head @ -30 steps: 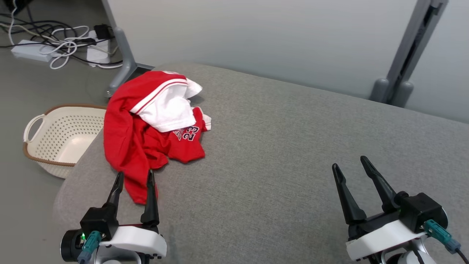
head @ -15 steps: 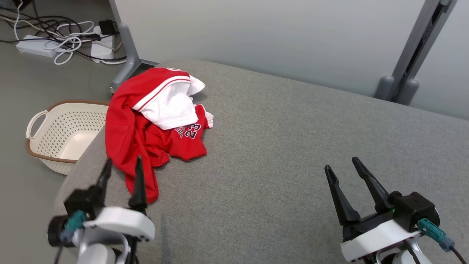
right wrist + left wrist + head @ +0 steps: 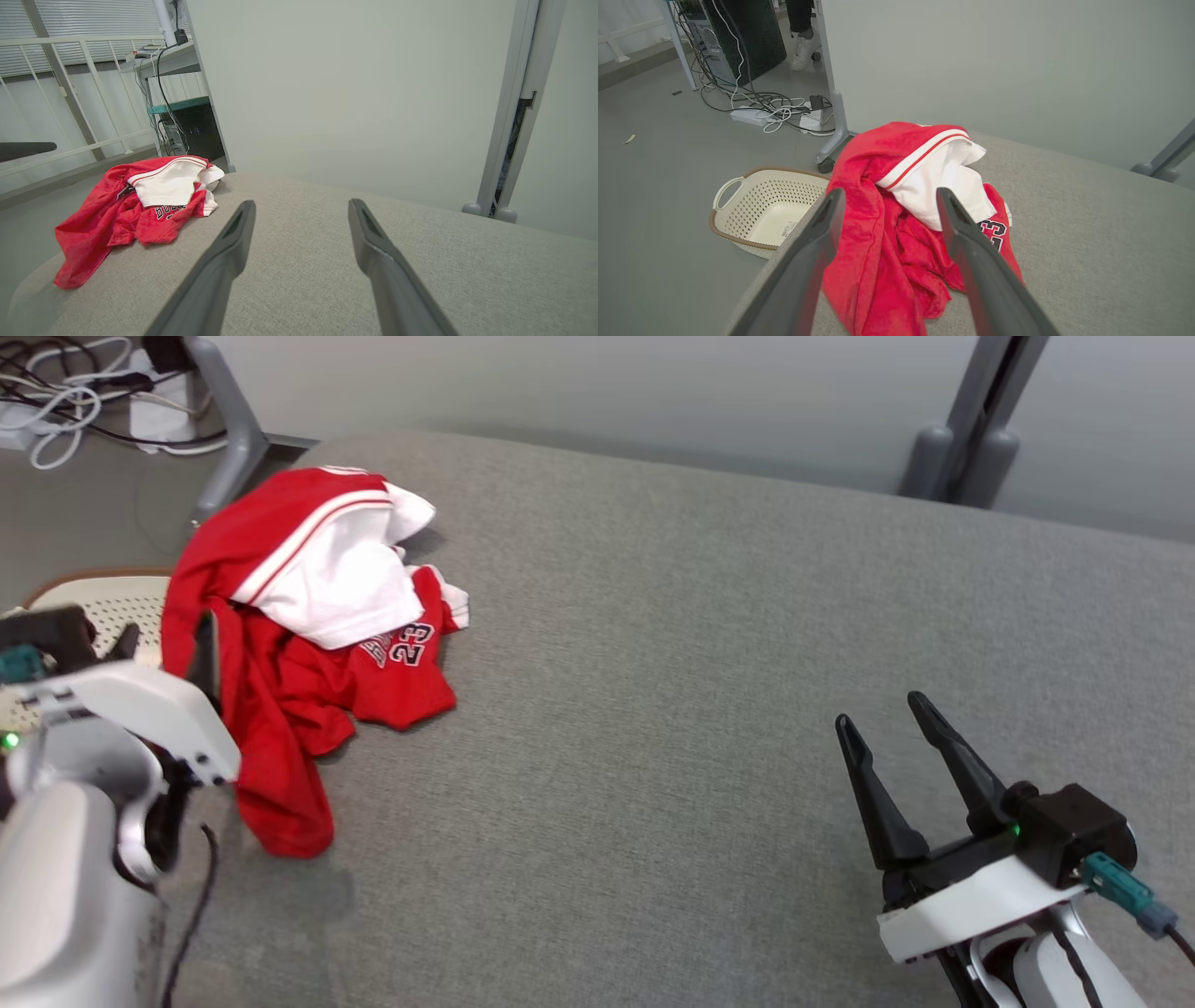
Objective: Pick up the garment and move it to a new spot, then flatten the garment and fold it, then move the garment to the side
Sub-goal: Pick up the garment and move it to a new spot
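Grey upholstered surface, pale wall behind. Crumpled red-and-white garment sits upper left of head view, at the surface's edge; cream basket and cables on floor beyond. Left gripper parted, empty, garment framed between its fingers. Right gripper spread, empty, lower right

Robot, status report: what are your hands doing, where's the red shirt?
Left gripper open, aimed at crumpled red-and-white jersey. Right gripper open, empty. Jersey on grey cushion, ungripped. Cream perforated basket beside.
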Robot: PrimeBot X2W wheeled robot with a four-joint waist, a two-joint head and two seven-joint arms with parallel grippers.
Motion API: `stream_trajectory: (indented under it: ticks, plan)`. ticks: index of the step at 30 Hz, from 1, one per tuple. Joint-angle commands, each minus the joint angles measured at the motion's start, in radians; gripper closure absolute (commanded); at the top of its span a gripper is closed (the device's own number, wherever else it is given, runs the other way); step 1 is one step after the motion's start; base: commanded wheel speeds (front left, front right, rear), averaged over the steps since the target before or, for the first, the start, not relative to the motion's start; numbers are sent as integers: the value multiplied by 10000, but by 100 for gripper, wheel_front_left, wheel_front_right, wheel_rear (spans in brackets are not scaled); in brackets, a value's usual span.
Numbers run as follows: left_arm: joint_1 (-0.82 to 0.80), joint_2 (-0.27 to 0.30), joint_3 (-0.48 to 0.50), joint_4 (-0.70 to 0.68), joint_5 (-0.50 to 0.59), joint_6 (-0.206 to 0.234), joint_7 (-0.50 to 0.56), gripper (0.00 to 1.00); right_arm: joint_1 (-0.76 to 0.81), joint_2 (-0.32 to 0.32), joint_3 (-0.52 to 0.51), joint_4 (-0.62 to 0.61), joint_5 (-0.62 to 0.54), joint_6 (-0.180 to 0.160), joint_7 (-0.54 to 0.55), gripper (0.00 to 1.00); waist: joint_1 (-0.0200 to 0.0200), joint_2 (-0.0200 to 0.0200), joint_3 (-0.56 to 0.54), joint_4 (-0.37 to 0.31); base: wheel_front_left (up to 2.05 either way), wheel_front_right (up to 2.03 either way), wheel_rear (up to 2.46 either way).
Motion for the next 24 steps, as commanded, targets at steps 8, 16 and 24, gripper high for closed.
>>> stream_trajectory:
  ticks: [8,16,24]
  plan:
    - [-2404,785,601,1778,-824,-436,1016,0,-784,-197,32,-304,-77,15,222,0,0,0,1468,-987,0,0,0]
    - [-4356,1741,1127,3961,-1278,-579,1389,0,-1495,-387,184,-561,-146,15,359,0,0,0,2802,-1803,0,0,0]
    - [-4997,2454,1281,5866,-1331,-528,1577,0,-1872,-339,298,-453,-63,15,204,0,0,0,3401,-2408,0,0,0]
